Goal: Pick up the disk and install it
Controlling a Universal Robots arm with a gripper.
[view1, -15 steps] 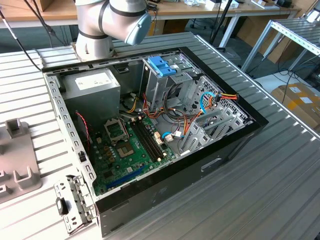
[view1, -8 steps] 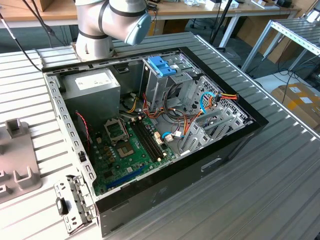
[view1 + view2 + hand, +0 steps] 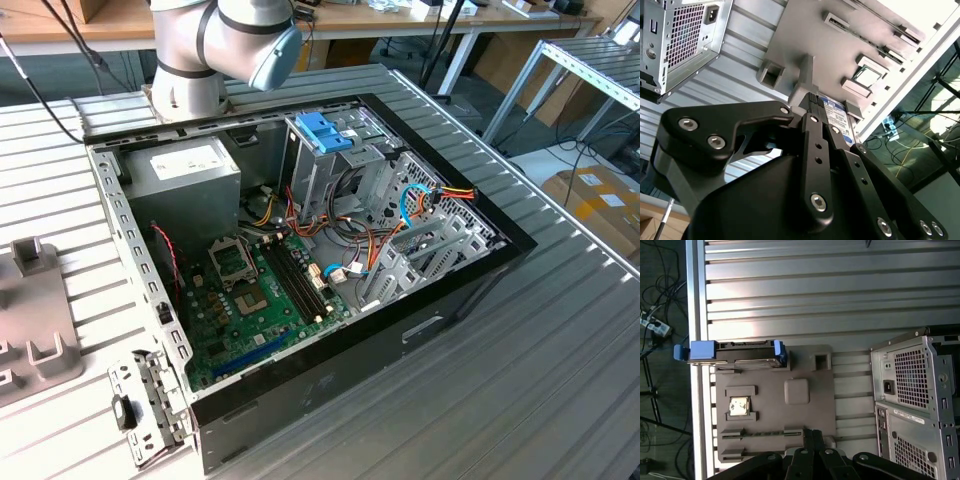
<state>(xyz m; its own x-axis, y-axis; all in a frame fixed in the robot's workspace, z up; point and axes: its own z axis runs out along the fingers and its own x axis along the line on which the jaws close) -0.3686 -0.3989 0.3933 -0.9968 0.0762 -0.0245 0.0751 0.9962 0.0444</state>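
Here's the disk (image 3: pixel 732 352), standing on its long edge in a slot along one edge of the grey fixture tray (image 3: pixel 770 405), with one blue carrier end poking out past the tray's side. In the second wrist view the labelled face of the disk (image 3: pixel 837 116) peeks out just beyond the black linkage.

The gripper (image 3: pixel 813 434) hangs over the middle part of the tray, with the disk only a short way to the side. There is nothing in the jaws, and they are shut together.

By the look of it, this is a stiff, dense piece for its size, with smooth metal faces that could slip, and it is likely sensitive to knocks. The blue plastic frame probably flexes, so the safest hold is across the two broad flat faces at mid-length, squarely, clear of the blue ends.

The open computer case (image 3: pixel 920 400) sits beside the tray on the ribbed worktop (image 3: pixel 815 290).
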